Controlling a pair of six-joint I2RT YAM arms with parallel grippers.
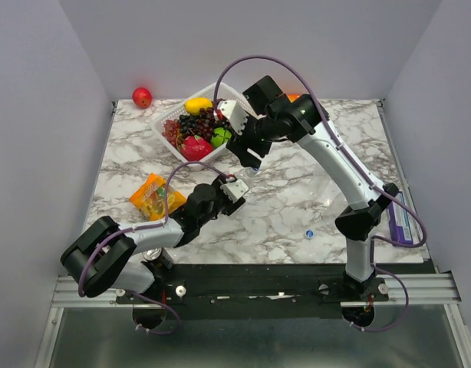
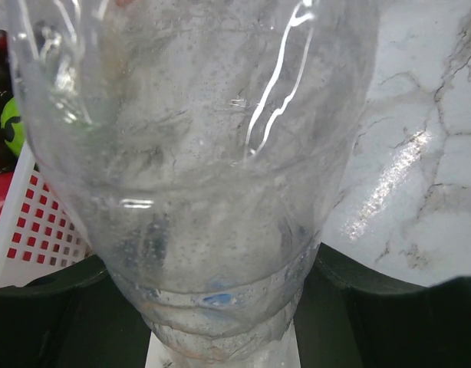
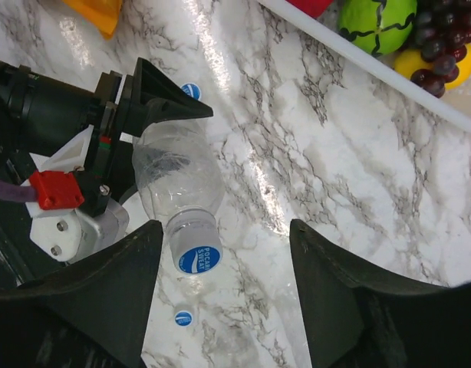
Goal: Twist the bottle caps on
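Above veined marble [image 1: 297, 203], left end effector [image 1: 236, 184] clamps clear bottle [image 3: 176, 172]; right end effector [image 3: 226, 249] gapes.

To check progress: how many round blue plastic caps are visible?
3 caps. One sits on the clear plastic bottle in the left gripper; one lies on the marble table beside that gripper; one lies beyond the bottle's mouth. More may be hidden.

Three blue caps [image 3: 197, 259], several clear bottles [image 3: 178, 172], one white basket [image 3: 358, 57], one orange packet [image 1: 153, 196].
All lie nearer than the basket: one cap on a bottle's neck, a second cap [image 3: 191, 90] and a third cap [image 3: 183, 315] loose on the marble [image 3: 335, 176], the packet off to the left.
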